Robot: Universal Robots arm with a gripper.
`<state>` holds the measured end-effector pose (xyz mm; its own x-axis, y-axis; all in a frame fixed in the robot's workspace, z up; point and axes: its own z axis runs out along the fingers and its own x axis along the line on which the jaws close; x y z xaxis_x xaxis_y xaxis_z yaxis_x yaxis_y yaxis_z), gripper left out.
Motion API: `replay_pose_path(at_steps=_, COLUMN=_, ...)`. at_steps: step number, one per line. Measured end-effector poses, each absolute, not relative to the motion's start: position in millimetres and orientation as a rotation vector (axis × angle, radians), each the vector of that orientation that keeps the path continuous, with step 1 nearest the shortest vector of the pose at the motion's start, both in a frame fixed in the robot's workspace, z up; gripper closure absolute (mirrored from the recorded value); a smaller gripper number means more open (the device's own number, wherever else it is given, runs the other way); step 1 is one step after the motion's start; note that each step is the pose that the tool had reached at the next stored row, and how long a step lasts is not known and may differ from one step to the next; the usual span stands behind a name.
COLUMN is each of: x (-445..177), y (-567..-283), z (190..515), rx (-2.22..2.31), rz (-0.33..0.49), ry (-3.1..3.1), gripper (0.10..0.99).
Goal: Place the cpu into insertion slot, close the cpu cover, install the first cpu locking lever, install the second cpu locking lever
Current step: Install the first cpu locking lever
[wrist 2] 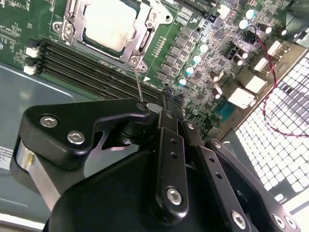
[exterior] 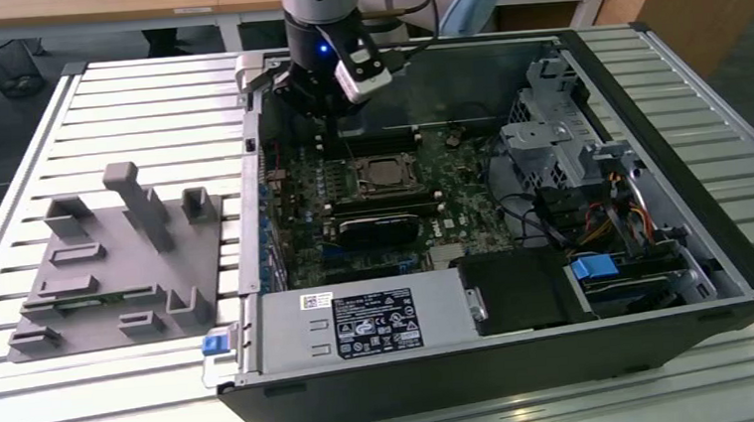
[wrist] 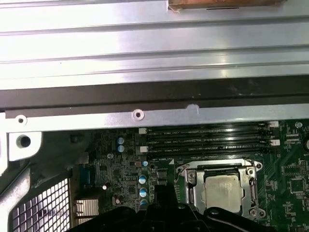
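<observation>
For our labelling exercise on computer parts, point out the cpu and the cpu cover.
cpu [wrist: 223, 191]: first wrist view, middle of its silvery top.
cpu cover [wrist: 248, 189]: first wrist view, on the frame's side rail beside the cpu.

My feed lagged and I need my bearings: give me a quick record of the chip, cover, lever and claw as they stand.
chip: seated on the board, metal top showing
cover: down flat, framing the chip
lever: thin rod rising from the cover's corner to the claw
claw: low over the board, at the lever's end
case: lying open, arm reaching inside
</observation>
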<state>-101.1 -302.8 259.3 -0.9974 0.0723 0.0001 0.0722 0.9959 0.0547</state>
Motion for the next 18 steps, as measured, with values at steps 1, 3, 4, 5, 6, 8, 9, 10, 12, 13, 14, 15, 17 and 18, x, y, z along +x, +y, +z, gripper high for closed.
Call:
replay_pose_path(at_steps=1, x=-101.4, y=-302.2, z=259.0, rx=0.114, rz=0.086, ry=3.136, gripper=0.98)
replay_pose_path(at_steps=3, x=-101.6, y=-300.6, z=258.3, rx=0.113, rz=0.086, ry=3.136, gripper=0.98)
replay_pose_path(at_steps=4, x=-101.6, y=-299.7, z=258.0, rx=0.113, rz=0.086, ry=3.136, gripper=0.98)
replay_pose_path(at_steps=5, x=-101.6, y=-298.8, z=257.8, rx=0.113, rz=0.086, ry=3.136, gripper=0.98)
replay_pose_path(at_steps=6, x=-101.6, y=-298.1, z=257.6, rx=0.113, rz=0.086, ry=3.136, gripper=0.98)
replay_pose_path(at_steps=8, x=-101.5, y=-297.1, z=257.3, rx=0.113, rz=0.086, ry=3.136, gripper=0.98)
replay_pose_path(at_steps=9, x=-101.4, y=-296.8, z=257.1, rx=0.113, rz=0.086, ry=3.136, gripper=0.98)
replay_pose_path(at_steps=10, x=-100.9, y=-296.8, z=257.1, rx=0.113, rz=0.086, ry=3.136, gripper=0.98)
replay_pose_path(at_steps=12, x=-99.4, y=-296.7, z=256.9, rx=0.112, rz=0.086, ry=3.137, gripper=0.98)
replay_pose_path(at_steps=13, x=-98.5, y=-296.7, z=256.8, rx=0.112, rz=0.086, ry=3.136, gripper=0.98)
replay_pose_path(at_steps=14, x=-97.6, y=-296.7, z=256.8, rx=0.112, rz=0.086, ry=3.136, gripper=0.98)
replay_pose_path(at_steps=15, x=-96.7, y=-296.7, z=256.7, rx=0.112, rz=0.086, ry=3.137, gripper=0.98)
replay_pose_path(at_steps=17, x=-95.0, y=-296.7, z=256.6, rx=0.112, rz=0.086, ry=3.137, gripper=0.98)
replay_pose_path(at_steps=18, x=-94.1, y=-296.7, z=256.5, rx=0.112, rz=0.086, ry=3.137, gripper=0.98)
